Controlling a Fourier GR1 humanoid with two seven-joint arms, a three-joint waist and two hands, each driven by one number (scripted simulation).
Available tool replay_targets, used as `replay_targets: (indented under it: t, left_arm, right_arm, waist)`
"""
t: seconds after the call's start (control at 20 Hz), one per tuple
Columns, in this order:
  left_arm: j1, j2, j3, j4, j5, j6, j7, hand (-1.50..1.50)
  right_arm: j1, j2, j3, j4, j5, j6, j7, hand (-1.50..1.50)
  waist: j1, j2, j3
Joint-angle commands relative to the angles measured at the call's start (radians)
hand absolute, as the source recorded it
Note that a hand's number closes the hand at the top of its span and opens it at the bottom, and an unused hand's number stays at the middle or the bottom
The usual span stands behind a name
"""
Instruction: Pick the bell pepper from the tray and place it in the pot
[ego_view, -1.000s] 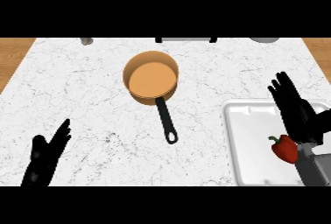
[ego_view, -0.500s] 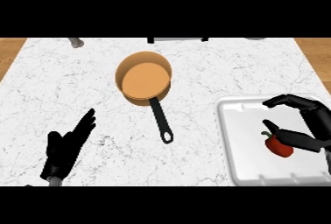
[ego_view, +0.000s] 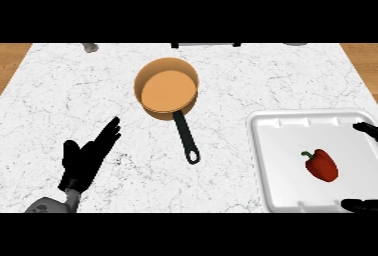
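Observation:
A red bell pepper (ego_view: 322, 165) with a green stem lies on the white tray (ego_view: 284, 150) at the right, nothing touching it. Of my right hand (ego_view: 365, 127), only dark fingertips show at the view's right edge, above the pepper, and a thumb tip (ego_view: 359, 204) shows below it; the two are spread wide apart. The orange pot (ego_view: 168, 90) stands at centre back, its black handle (ego_view: 186, 139) pointing toward me. My left hand (ego_view: 87, 159) is open at the lower left, fingers straight, resting over the counter.
The white marble counter (ego_view: 74, 100) has wooden edges at far left and far right. Small grey and dark objects (ego_view: 90, 47) sit along the back edge. The tray's rim (ego_view: 255, 165) lies about a pot's width from the end of the pot's handle.
My right hand has drawn back to the right edge, off the pepper, which still lies on the tray. My left hand has risen and shifted right.

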Motion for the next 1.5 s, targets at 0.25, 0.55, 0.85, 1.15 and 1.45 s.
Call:
replay_targets:
  t: [0.25,0.55,0.85,1.15,1.45]
  left_arm:
    - [-0.035,-0.059,-0.018,0.058,-0.051,-0.019,-0.011,0.0]
    - [-0.028,-0.056,0.004,0.029,-0.055,-0.042,0.009,0.0]
    - [-0.084,-0.05,0.042,0.017,-0.032,-0.064,0.062,0.0]
    - [-0.014,-0.062,0.044,-0.048,-0.081,-0.067,0.09,0.0]
    - [-0.051,-0.087,0.136,0.02,-0.091,-0.133,0.069,0.0]
  right_arm:
    - [0.085,-0.213,-0.082,-0.109,-0.049,0.134,0.336,-1.5]
    - [-0.016,-0.17,0.034,-0.118,-0.056,0.143,0.599,-1.5]
    - [-0.049,-0.198,0.176,0.03,0.171,0.266,0.526,-1.5]
    - [-0.097,-0.126,0.146,0.259,0.342,0.279,0.353,-1.5]
    - [-0.194,-0.046,0.062,0.381,0.398,0.288,0.27,-1.5]
  waist:
    - [0.024,0.003,-0.001]
    - [0.046,0.005,0.0]
    - [0.056,0.008,0.002]
    - [0.044,0.003,0.001]
    - [0.038,0.004,0.0]
